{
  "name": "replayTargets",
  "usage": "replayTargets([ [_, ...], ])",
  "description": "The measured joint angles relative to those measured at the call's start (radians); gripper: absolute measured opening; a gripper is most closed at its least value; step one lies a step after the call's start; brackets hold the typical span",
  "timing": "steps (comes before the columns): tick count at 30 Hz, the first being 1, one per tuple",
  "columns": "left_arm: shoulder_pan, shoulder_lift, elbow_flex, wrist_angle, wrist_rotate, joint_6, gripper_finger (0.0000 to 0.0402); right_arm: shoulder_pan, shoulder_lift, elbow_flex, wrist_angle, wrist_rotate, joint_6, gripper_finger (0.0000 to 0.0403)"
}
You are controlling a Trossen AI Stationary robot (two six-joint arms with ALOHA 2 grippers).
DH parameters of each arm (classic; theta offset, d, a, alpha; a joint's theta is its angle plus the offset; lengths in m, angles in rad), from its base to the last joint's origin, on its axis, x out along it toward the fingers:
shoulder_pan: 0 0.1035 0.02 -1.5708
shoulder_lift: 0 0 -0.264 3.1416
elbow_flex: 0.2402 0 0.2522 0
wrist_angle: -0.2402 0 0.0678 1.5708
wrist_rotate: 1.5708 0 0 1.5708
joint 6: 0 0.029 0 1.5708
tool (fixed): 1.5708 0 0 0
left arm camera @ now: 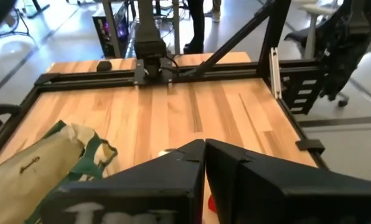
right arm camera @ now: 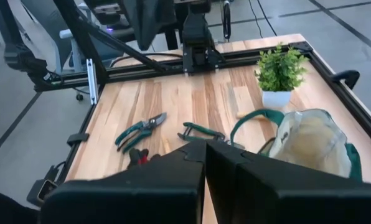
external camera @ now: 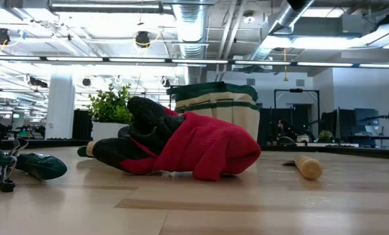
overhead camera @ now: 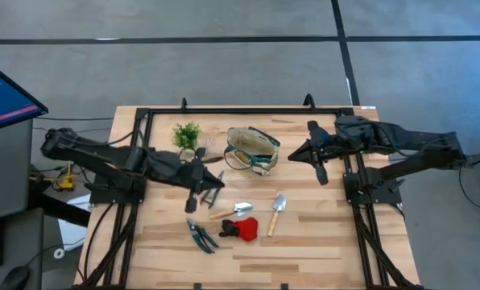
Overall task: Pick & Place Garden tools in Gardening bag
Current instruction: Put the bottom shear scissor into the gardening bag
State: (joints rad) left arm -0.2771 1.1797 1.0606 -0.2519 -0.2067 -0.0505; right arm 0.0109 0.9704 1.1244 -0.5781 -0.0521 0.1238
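Note:
The cream gardening bag (overhead camera: 252, 151) with green trim stands open at the table's far middle. Near the front lie two wooden-handled trowels (overhead camera: 233, 211) (overhead camera: 277, 211), a red and dark glove (overhead camera: 244, 228) and green-handled pruning shears (overhead camera: 201, 236). A second green-handled tool (right arm camera: 201, 132) lies on the table beyond the glove. My left gripper (overhead camera: 218, 183) hovers left of the bag, above the tools. Its fingers are shut and empty in the left wrist view (left arm camera: 204, 155). My right gripper (overhead camera: 296, 157) hovers right of the bag. Its fingers are shut and empty in the right wrist view (right arm camera: 204, 155).
A small green potted plant (overhead camera: 187, 135) stands left of the bag at the far side. A black frame (overhead camera: 248, 111) runs around the table's edges. Bare wood lies between the bag and the tools and along the table's right side.

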Motion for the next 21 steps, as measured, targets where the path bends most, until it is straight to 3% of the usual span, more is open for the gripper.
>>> replayTargets([
  [11,-0.128,0.080,0.101,-0.015,-0.076,-0.005,0.0002,-0.001,0.001,0.000,-0.078,0.000,-0.002,0.0000],
  [21,-0.244,0.080,0.096,-0.221,-0.077,-0.034,0.0002,-0.004,0.034,-0.001,-0.069,0.010,0.000,0.0000],
])
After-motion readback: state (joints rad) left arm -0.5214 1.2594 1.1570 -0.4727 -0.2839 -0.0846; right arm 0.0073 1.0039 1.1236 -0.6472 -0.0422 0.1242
